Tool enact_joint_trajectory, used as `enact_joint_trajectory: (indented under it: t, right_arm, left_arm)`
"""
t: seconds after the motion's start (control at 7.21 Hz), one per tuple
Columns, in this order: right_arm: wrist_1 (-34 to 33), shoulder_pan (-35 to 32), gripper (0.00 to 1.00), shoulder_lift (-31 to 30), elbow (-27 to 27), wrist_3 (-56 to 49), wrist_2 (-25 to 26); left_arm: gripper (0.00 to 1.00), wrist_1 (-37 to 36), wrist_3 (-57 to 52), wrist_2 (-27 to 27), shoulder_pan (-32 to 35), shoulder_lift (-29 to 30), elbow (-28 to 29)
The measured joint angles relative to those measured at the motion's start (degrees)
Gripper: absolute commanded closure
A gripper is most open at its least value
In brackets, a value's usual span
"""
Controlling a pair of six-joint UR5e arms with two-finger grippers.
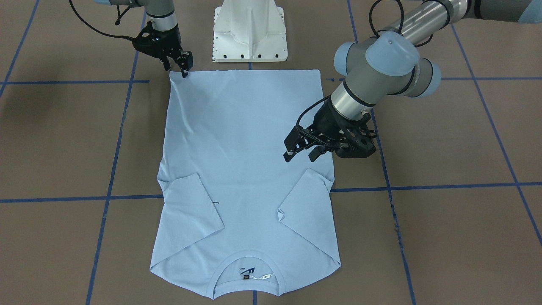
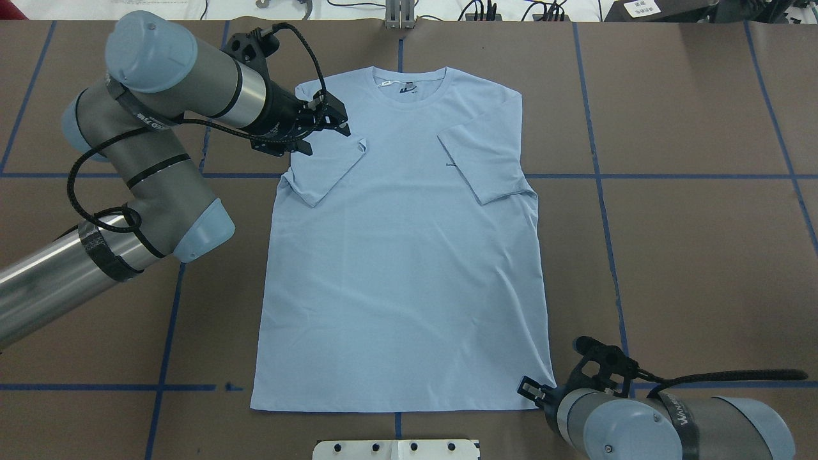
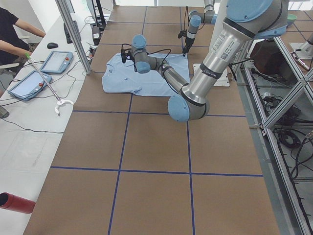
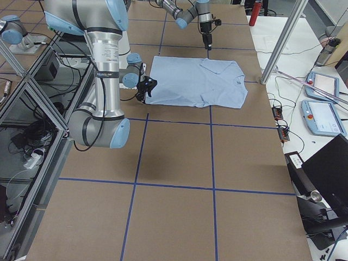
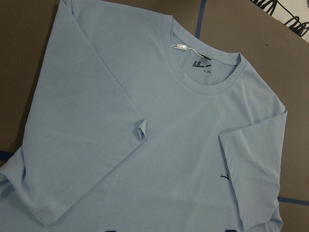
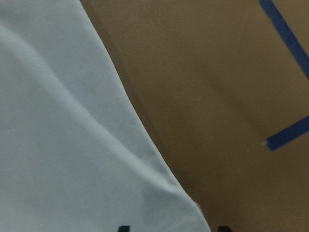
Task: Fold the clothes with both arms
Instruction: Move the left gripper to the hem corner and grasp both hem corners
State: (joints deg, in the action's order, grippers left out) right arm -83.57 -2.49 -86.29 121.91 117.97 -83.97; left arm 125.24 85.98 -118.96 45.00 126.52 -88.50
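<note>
The light blue T-shirt (image 1: 245, 140) lies flat on the brown table, collar away from the robot and both sleeves folded inward. It also shows in the overhead view (image 2: 402, 255). The dark collar label (image 5: 200, 64) shows, and a small dark print (image 5: 223, 177) peeks from under one folded sleeve. My left gripper (image 1: 301, 156) is open and empty, hovering over the folded sleeve (image 2: 326, 169) on my left; it also shows in the overhead view (image 2: 327, 140). My right gripper (image 1: 175, 71) is open at the near hem corner (image 6: 186, 208), with the fingertips on either side of it.
The white pedestal base (image 1: 250, 34) stands just behind the shirt's hem. Blue tape lines (image 1: 444, 185) cross the table. In the exterior left view a side bench holds tablets (image 3: 49, 63), with a person's arm over it, and a red cylinder (image 3: 14, 202) lies nearby.
</note>
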Motion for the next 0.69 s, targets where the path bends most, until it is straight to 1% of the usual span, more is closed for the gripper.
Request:
enact_joint_trajectory:
  t: [0.28, 0.42, 0.55, 0.69]
  right_arm:
    - [-0.1, 0.5, 0.57, -0.6, -0.1, 0.2, 0.0]
    - [-0.2, 0.6, 0.67, -0.7, -0.1, 0.3, 0.0]
    - [-0.3, 0.7, 1.00, -0.8, -0.1, 0.2, 0.0]
    - [-0.4, 0.7, 1.00, -0.8, -0.1, 0.2, 0.0]
  left_arm:
    - [0.19, -0.1, 0.2, 0.0, 0.0, 0.0, -0.3]
    - [0.19, -0.2, 0.3, 0.1, 0.0, 0.0, -0.4]
    - [0.19, -0.3, 0.4, 0.1, 0.0, 0.0, -0.5]
    - [0.19, -0.3, 0.3, 0.1, 0.0, -0.1, -0.5]
